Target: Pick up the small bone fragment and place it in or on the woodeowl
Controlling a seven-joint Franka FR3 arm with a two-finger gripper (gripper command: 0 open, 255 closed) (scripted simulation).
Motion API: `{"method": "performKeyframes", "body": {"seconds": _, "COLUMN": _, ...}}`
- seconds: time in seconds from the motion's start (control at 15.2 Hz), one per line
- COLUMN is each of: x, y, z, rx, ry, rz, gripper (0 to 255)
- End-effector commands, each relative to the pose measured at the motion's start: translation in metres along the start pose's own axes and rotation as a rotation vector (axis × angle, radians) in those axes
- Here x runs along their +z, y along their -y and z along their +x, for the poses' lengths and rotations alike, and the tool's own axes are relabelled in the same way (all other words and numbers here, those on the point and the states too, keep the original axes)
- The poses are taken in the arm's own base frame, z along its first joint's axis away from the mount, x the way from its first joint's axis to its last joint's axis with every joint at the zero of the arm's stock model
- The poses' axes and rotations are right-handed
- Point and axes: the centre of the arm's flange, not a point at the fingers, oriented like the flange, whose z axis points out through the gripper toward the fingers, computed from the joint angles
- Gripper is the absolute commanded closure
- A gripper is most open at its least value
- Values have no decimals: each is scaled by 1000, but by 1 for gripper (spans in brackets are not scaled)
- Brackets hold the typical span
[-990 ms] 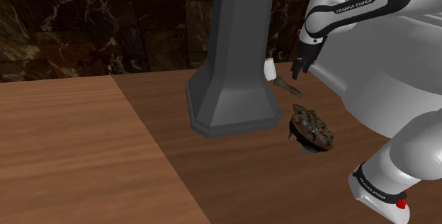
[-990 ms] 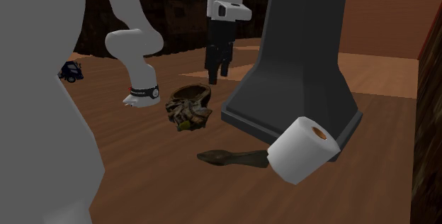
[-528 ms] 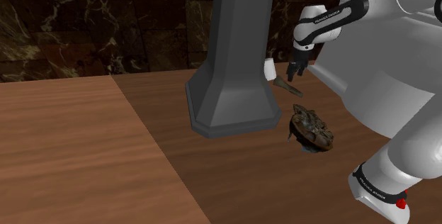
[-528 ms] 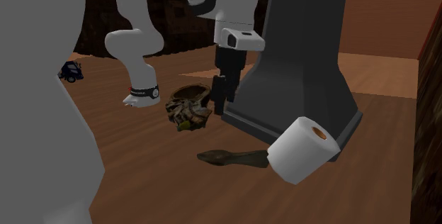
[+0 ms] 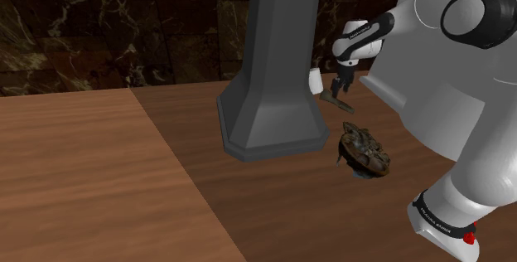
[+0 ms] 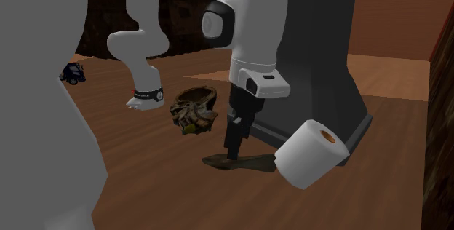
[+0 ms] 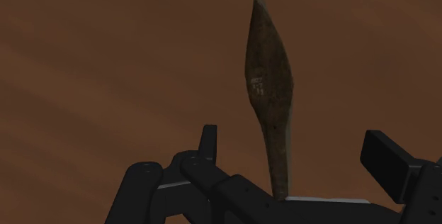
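Wrist view: jaws parted astride the ungripped bone fragment (image 7: 269,95), outside the bowl (image 5: 364,151).

One end of the bone fragment (image 6: 236,163) slips behind the white paper roll (image 6: 311,153), so I can't see its full length. In the wrist view that same end disappears under the gripper (image 7: 296,148). The grey pillar (image 6: 313,68) runs off the top edge. A small blue thing (image 6: 73,72), half behind a large pale shape (image 6: 36,134), is too small to name. The wooden bowl (image 6: 195,108) holds a jumble I can't sort out.
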Motion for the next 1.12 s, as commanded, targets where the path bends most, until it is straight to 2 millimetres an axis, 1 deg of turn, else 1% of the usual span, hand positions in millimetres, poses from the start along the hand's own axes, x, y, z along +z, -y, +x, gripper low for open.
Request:
{"method": "performKeyframes", "body": {"seconds": 0.0, "x": 10, "y": -3, "z": 3, "rx": 0, "ry": 0, "rz": 0, "gripper": 0}}
{"method": "performKeyframes", "body": {"seconds": 0.33, "x": 37, "y": -3, "z": 3, "rx": 0, "ry": 0, "rz": 0, "gripper": 0}}
{"method": "performKeyframes", "body": {"seconds": 0.4, "x": 45, "y": -3, "z": 3, "rx": 0, "ry": 0, "rz": 0, "gripper": 0}}
{"method": "performKeyframes", "body": {"seconds": 0.92, "x": 45, "y": -3, "z": 3, "rx": 0, "ry": 1, "rz": 0, "gripper": 0}}
{"method": "performKeyframes", "body": {"seconds": 0.99, "x": 45, "y": -3, "z": 3, "rx": 0, "ry": 1, "rz": 0, "gripper": 255}}
{"method": "performKeyframes", "body": {"seconds": 1.06, "x": 45, "y": -3, "z": 3, "rx": 0, "ry": 1, "rz": 0, "gripper": 255}}
